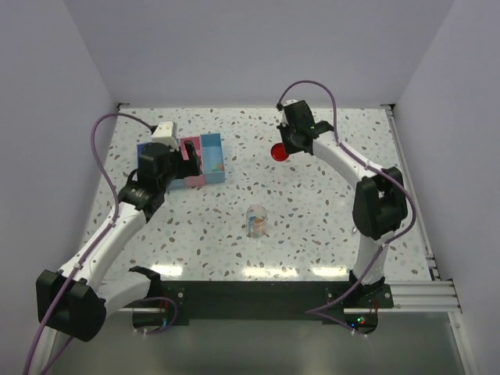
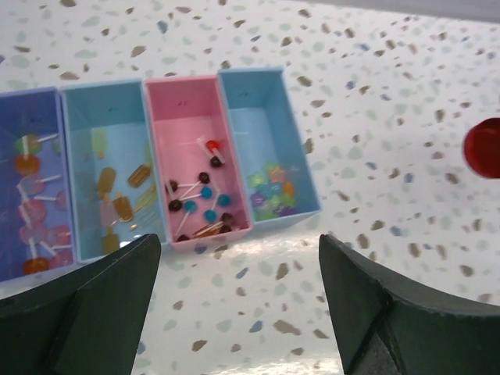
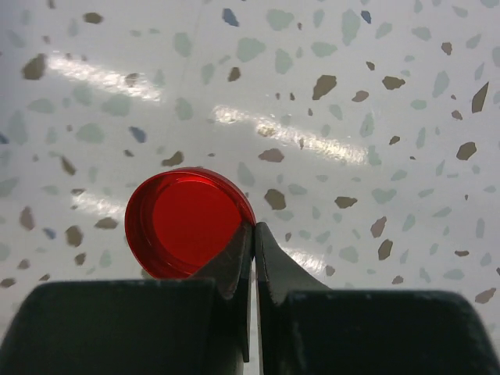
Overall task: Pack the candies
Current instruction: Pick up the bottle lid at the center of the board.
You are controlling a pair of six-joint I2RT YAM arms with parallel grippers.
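Observation:
Small wrapped candies in mixed colours lie in the right-hand blue compartment point(image 2: 272, 190) of a four-part tray point(image 2: 234, 234); more sit in a clear jar point(image 1: 255, 221) at the table's middle. The other compartments hold lollipops and other sweets. My left gripper point(image 2: 238, 250) is open and empty, hovering over the table just in front of the tray; in the top view it point(image 1: 187, 160) covers part of the tray point(image 1: 212, 148). My right gripper point(image 3: 254, 226) is shut on the rim of the round red lid point(image 3: 183, 223), at the far middle of the table point(image 1: 279, 151).
The red lid also shows at the right edge of the left wrist view point(image 2: 484, 148). White walls close the table on the left, far and right sides. The jar stands open between the two arms.

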